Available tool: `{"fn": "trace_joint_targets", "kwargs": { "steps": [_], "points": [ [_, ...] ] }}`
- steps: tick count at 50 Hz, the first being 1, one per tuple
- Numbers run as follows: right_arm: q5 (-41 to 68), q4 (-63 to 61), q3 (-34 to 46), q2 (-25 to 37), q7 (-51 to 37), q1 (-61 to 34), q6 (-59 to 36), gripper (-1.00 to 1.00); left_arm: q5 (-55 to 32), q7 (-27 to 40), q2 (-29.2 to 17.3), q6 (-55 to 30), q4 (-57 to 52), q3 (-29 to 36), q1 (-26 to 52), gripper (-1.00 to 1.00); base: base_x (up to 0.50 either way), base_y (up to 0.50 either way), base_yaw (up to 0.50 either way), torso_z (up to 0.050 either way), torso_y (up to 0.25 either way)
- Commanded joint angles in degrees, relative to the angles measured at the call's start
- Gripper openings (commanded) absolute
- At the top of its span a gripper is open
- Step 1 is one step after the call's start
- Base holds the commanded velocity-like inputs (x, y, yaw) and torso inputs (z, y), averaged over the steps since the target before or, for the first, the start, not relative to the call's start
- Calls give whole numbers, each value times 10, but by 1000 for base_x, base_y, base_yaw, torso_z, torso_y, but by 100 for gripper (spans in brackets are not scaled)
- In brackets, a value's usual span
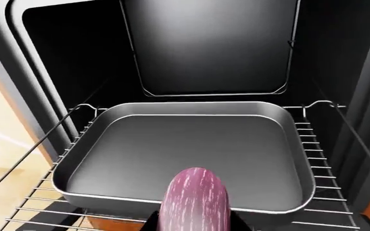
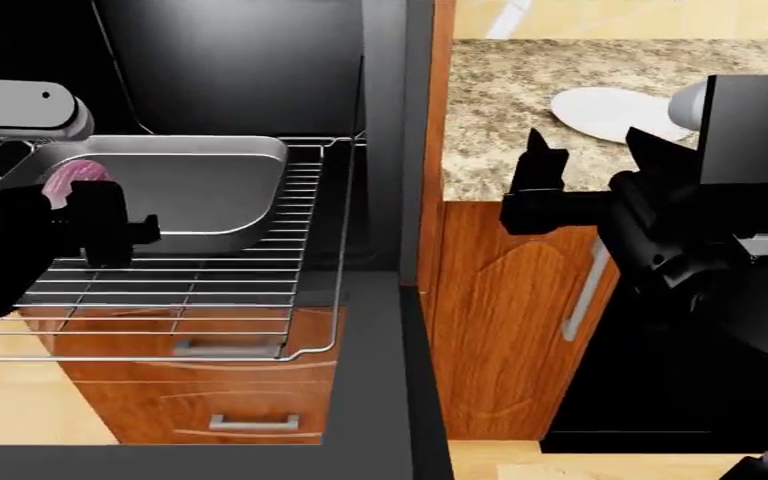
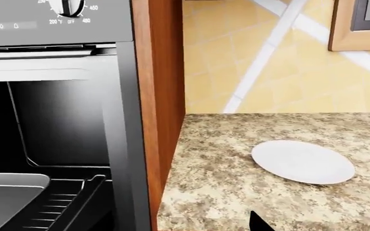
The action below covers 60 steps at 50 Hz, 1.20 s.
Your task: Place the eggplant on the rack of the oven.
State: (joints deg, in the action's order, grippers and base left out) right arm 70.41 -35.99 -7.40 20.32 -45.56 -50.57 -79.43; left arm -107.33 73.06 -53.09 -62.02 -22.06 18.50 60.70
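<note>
My left gripper point(image 1: 194, 225) is shut on the purple streaked eggplant point(image 1: 194, 199) and holds it over the front rim of the grey tray point(image 1: 185, 154). The tray sits on the pulled-out silver wire rack point(image 1: 317, 159) of the open black oven point(image 1: 211, 48). In the head view the eggplant point(image 2: 69, 180) shows pink in the left gripper point(image 2: 87, 207), above the tray's point(image 2: 204, 185) near left corner and the rack point(image 2: 224, 290). My right gripper point(image 2: 587, 160) is open and empty in front of the counter; both of its fingertips point(image 3: 259, 223) show in the right wrist view.
A white plate point(image 2: 611, 110) lies on the speckled stone counter point(image 2: 518, 110) to the right of the oven; it also shows in the right wrist view point(image 3: 302, 161). Wooden cabinet fronts point(image 2: 504, 330) stand below the counter. The oven's side frame point(image 2: 391, 130) separates rack and counter.
</note>
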Motion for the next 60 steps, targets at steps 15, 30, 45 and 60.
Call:
{"fn": "trace_joint_targets", "kwargs": {
  "steps": [15, 30, 45, 60],
  "points": [
    [13, 13, 0, 6, -5, 13, 23, 100, 3, -5, 10, -7, 18, 22, 18, -100, 500, 1, 0, 0, 1],
    [16, 6, 4, 14, -10, 14, 33, 100, 18, -16, 14, 1, 20, 28, -2, -100, 151, 0, 0, 0, 1],
    [29, -1, -8, 25, -16, 31, 44, 100, 71, -60, 16, 29, 49, 31, -67, -100, 0, 0, 0, 0, 1],
    [19, 1, -6, 33, -4, 50, 63, 100, 106, -87, 40, 29, 85, 51, -62, -100, 0, 0, 0, 0, 0]
  ]
}}
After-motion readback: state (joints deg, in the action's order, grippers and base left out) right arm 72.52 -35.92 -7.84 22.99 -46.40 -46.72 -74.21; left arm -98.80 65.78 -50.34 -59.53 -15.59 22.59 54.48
